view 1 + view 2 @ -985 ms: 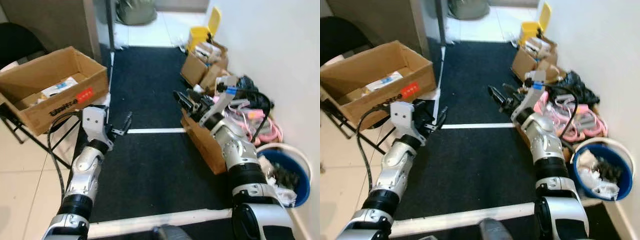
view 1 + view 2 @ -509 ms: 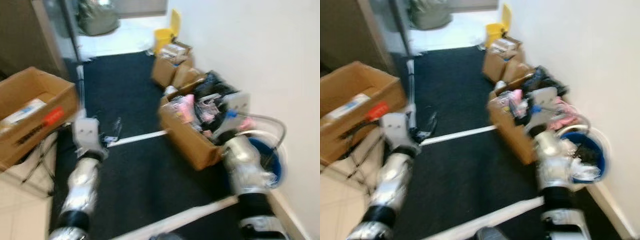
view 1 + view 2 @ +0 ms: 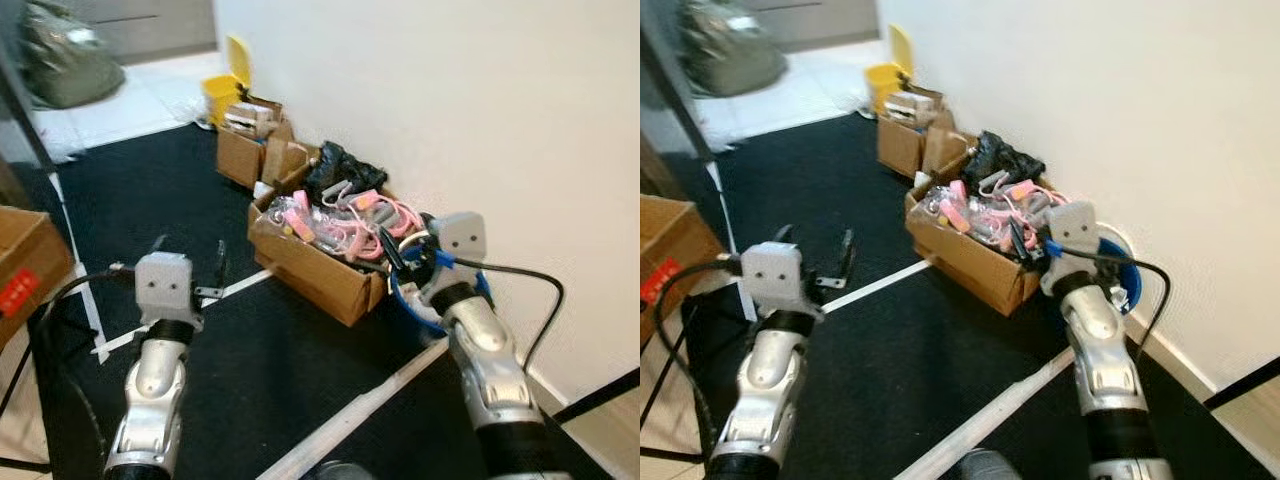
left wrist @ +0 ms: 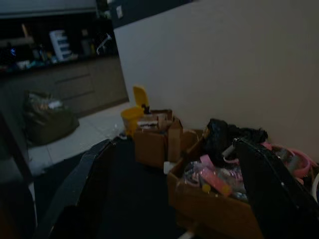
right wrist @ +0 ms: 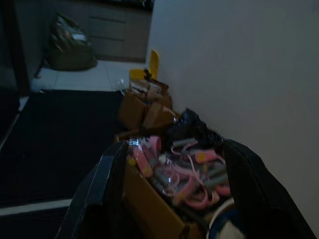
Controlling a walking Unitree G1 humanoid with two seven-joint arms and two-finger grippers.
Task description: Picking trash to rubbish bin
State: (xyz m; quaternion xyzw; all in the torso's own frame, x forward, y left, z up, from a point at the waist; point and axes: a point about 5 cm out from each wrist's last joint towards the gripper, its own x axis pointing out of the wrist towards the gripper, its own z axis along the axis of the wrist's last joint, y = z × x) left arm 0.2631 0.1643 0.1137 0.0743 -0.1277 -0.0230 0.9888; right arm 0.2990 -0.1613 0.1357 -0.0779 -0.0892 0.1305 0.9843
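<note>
Left eye view shows both jaws wide and empty, the right gripper at 3 o'clock over the blue bin, the left gripper idle, so I judge picking remains.

Wall: runs along the robot's right.
Boxes: a cardboard box stuffed with cables sits against the wall; smaller boxes lie behind it, a bin beyond those.
Bucket: at the near end of the cable box, by the wall, under the right gripper.
Mat: left of the boxes, beneath the left gripper.
Far left: another box.
Bag: far back, on tiles.
</note>
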